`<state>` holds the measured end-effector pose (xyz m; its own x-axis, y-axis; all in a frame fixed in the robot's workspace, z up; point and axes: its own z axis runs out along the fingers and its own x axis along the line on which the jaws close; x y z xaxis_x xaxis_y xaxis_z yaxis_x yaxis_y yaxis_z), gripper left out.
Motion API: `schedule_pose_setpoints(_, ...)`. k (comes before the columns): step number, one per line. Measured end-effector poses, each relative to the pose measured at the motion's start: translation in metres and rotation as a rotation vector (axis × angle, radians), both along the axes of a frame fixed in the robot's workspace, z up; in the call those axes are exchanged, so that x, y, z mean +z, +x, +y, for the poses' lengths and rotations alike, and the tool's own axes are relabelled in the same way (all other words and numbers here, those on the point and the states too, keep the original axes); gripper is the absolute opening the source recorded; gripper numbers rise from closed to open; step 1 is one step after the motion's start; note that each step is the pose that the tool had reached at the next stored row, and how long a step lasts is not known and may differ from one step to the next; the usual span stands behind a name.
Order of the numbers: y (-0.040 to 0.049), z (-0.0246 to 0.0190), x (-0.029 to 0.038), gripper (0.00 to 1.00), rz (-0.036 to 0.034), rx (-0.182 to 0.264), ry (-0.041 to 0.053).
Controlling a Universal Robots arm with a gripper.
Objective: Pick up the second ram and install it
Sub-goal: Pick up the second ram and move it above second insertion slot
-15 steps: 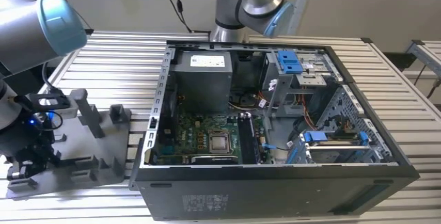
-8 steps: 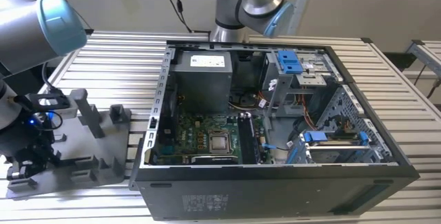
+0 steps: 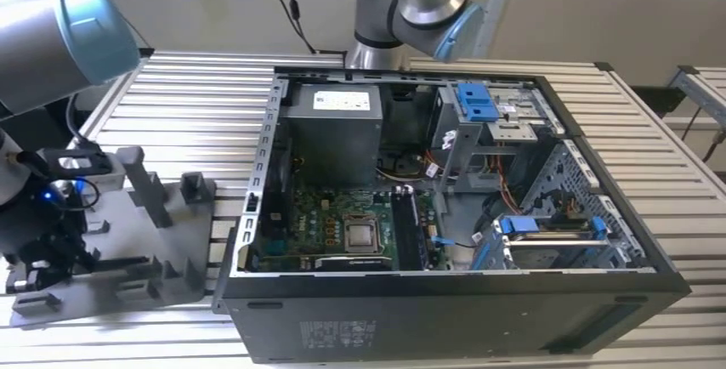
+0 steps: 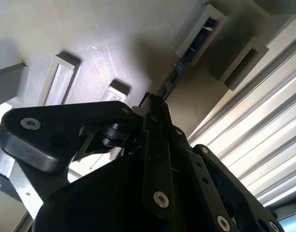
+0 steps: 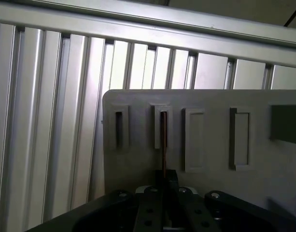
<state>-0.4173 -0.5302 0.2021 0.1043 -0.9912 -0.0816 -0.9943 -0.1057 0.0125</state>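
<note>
The second ram (image 5: 163, 145) is a thin dark board seen edge-on, its far end still inside a slot of the grey fixture (image 5: 210, 169). My gripper (image 5: 167, 178) is shut on the board's near end. In the second wrist view the ram (image 4: 179, 72) runs from a raised grey slot (image 4: 200, 30) down into the gripper (image 4: 150, 104), whose black fingers (image 4: 156, 145) are pressed together around it. In the exterior view the gripper (image 3: 48, 246) sits low over the fixture (image 3: 136, 241) at the exterior view's left.
An open computer case (image 3: 635, 241) lies on the ribbed metal table (image 3: 182, 88), with the motherboard (image 3: 340, 224) and its memory slots (image 3: 409, 229) exposed. Tall grey fixture posts (image 3: 142, 182) stand beside the gripper. Other fixture slots (image 5: 239, 137) flank the one holding the ram.
</note>
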Motion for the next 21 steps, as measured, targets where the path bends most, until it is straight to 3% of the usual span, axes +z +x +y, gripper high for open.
schedule_pose_setpoints(10, 0.0, 0.0006, 0.0136, 0.14, -0.0001, -0.041, 0.0002)
schedule_pose_setpoints(13, 0.0, 0.0006, 0.0214, 0.14, 0.0, -0.054, 0.0001)
schedule_pose_setpoints(17, 0.0, 0.0006, 0.0375, 0.14, -0.0001, -0.058, 0.0002)
schedule_pose_setpoints(21, 0.0, 0.0007, 0.0398, 0.14, -0.0003, -0.059, 0.0004)
